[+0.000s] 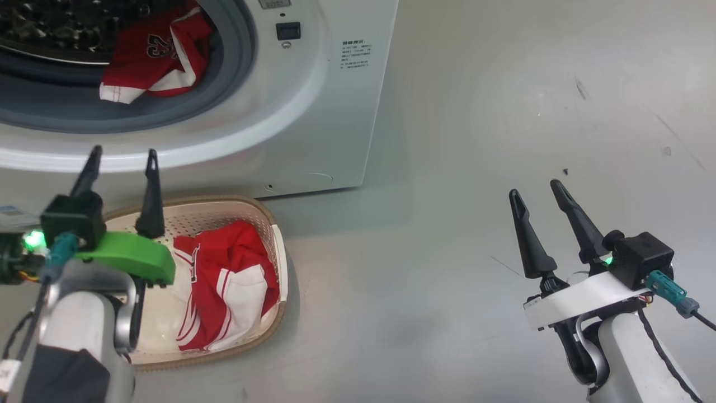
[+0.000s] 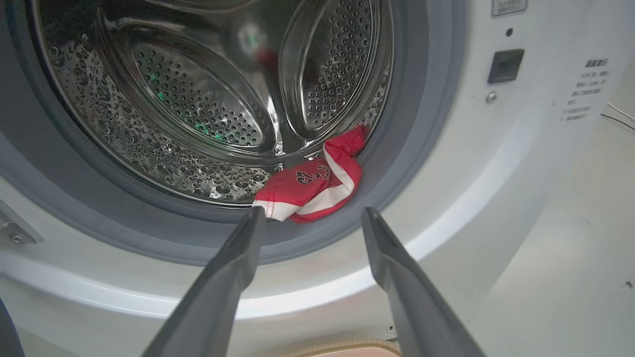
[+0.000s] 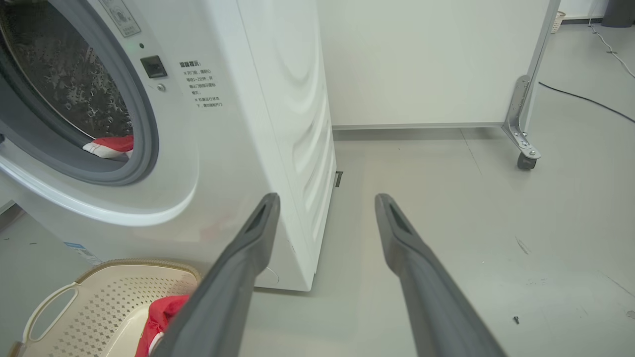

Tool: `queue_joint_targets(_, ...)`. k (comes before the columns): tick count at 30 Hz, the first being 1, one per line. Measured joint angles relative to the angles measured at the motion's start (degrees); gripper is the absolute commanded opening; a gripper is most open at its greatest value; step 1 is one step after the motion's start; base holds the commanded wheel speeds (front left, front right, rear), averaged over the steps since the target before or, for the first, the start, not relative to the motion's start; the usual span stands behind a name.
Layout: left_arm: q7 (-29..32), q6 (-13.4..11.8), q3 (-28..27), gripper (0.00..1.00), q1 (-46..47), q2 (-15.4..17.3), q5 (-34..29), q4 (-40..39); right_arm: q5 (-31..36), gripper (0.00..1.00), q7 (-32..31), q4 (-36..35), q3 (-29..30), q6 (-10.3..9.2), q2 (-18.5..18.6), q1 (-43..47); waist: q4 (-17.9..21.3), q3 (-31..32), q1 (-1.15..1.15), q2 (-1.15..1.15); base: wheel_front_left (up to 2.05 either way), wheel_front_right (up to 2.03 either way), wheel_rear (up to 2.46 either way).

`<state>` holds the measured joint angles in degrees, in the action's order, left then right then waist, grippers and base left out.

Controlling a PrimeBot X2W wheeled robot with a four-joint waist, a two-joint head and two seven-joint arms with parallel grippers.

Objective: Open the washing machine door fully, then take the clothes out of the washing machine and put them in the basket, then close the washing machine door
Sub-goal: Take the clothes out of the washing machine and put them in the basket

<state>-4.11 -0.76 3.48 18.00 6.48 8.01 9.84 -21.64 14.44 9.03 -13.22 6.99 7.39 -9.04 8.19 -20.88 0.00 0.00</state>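
My left tool [image 1: 123, 151] is nearest, low on my left. Its two dark fingers are spread wide and hold nothing. It hangs over the left part of the basket [image 1: 278, 246] and points at the washing machine [image 1: 319, 112]. The basket stands on the floor [image 1: 475, 140] just in front of the machine. A crumpled jersey [image 1: 229, 280], red with white panels and stripes, lies inside it toward its right side.

Well apart on my right, my right tool [image 1: 534, 188] hovers over the floor, fingers also spread and empty.

Past the basket, the machine's round mouth is uncovered. A second jersey [image 1: 154, 56], red with a white hem and a dark number, lies at the lower right of the opening. It drapes from the steel drum [image 2: 198, 99] onto the grey rubber ring [image 2: 412, 124]. In the left wrist view it lies just beyond the fingertips, between them and untouched.

Farthest back, the right wrist view shows a pale wall panel [image 3: 421, 59] on a castor [image 3: 526, 161] behind the machine.
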Motion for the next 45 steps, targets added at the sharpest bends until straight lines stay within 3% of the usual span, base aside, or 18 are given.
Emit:
queue_joint_targets(9,8.47,-1.46,-4.31,1.00,13.53,1.02,3.23,2.23,-0.54,1.00,0.00,-0.70,-0.43,0.00,-0.12,-3.20,3.06,-6.63,0.00,0.00,0.00,0.00,0.00)
queue_joint_targets(18,14.95,-1.46,-4.57,1.00,23.40,4.97,2.33,7.37,-0.55,1.00,0.00,-1.10,-1.35,0.00,-0.57,-6.32,6.73,-11.34,0.00,0.00,0.00,0.00,0.00)
queue_joint_targets(29,20.80,-1.45,-2.99,1.00,29.89,8.24,-1.08,15.36,-0.54,1.00,0.00,-1.03,-2.72,0.00,-0.85,-7.64,10.12,-14.49,0.00,0.00,0.00,0.00,0.00)
queue_joint_targets(45,24.76,-3.54,-6.00,1.00,38.12,8.71,-0.30,24.36,-0.54,1.00,0.00,-0.65,-4.15,0.00,-1.16,-8.43,12.32,-16.17,0.00,0.00,0.00,0.00,0.00)
